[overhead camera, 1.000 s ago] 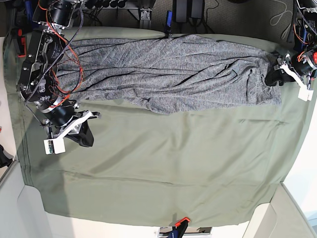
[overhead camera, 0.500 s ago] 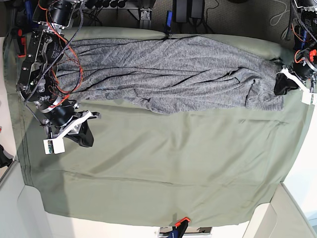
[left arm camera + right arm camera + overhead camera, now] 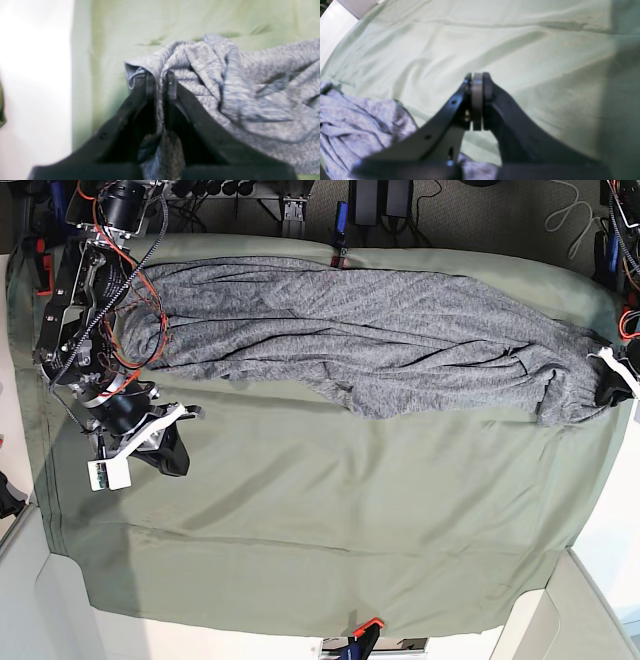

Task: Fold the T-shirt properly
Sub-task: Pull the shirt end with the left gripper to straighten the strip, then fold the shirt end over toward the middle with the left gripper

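Large heather-grey, thin knit T-shirt stretched in a long wrinkled band across the far part of the tabletop, over a plain olive-green table cloth, running from the base view's left side to its right edge. One end bunched right at the left gripper on that view's right; other end lying beneath the right arm's black frame, behind the right gripper, which hangs just nearer the camera than the shirt's edge and clear of it.

Left fingers nearly closed, pinching a gathered fold of the grey knit between them, with fabric running down between the black jaws toward the camera. Right fingers pressed fully together, holding nothing, poised over bare green cloth.

Left wrist view alone shows the pinch itself: the darker hem curling round the left finger tip and the cloth crumpled to the right of the jaws. Base view shows only a small black-and-white gripper tip at the shirt's end, too small to reveal the grip. Right wrist view shows a rumpled patch of the shirt low at its left, beside and behind the closed jaws, not touching the finger tips. Base view alone shows the whole length of the garment and both arms at once.
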Tool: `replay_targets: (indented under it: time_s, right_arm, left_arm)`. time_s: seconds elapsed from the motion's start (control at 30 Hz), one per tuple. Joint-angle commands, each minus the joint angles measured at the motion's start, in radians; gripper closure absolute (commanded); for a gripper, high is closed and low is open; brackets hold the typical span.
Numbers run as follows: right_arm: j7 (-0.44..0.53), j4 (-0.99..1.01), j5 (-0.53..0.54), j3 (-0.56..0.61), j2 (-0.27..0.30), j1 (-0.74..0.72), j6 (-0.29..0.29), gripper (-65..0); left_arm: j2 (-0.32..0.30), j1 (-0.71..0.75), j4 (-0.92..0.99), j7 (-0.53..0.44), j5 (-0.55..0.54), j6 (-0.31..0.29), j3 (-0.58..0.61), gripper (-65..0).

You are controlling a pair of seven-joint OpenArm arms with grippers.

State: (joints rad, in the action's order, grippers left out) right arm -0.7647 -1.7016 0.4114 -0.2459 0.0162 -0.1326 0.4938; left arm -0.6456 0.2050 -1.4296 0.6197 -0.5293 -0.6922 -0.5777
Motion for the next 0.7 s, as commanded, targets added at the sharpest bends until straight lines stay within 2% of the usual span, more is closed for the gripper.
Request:
replay_targets:
  time_s: [0.0,0.17,0.33,0.5,0.6,0.67]
  right_arm:
    - [0.024,-0.017,0.019,-0.001,0.003,-0.019,0.008,0.0]
    - [0.024,-0.017,0.019,-0.001,0.003,-0.019,0.008,0.0]
    - [0.024,-0.017,0.019,-0.001,0.003,-0.019,0.008,0.0]
    - [0.024,-0.017,0.019,-0.001,0.003,-0.019,0.008,0.0]
    - [0.024,-0.017,0.027,-0.001,0.003,-0.019,0.008,0.0]
    - [0.023,-0.017,0.039,-0.001,0.003,-0.019,0.008,0.0]
  left_arm:
    - [-0.028,-0.005,-0.015,-0.021,-0.005,0.000,-0.011,0.0]
    - [-0.035,-0.001,-0.045,-0.013,-0.029,0.030,-0.011,0.0]
    - [-0.021,0.067,-0.228,0.053,-0.165,0.026,-0.011,0.0]
    - [0.071,0.129,-0.485,0.070,-0.216,0.026,-0.010,0.0]
    - [0.124,0.130,-0.570,0.136,-0.254,0.026,0.010,0.0]
    - [0.140,0.130,-0.594,0.170,-0.283,0.026,0.060,0.0]
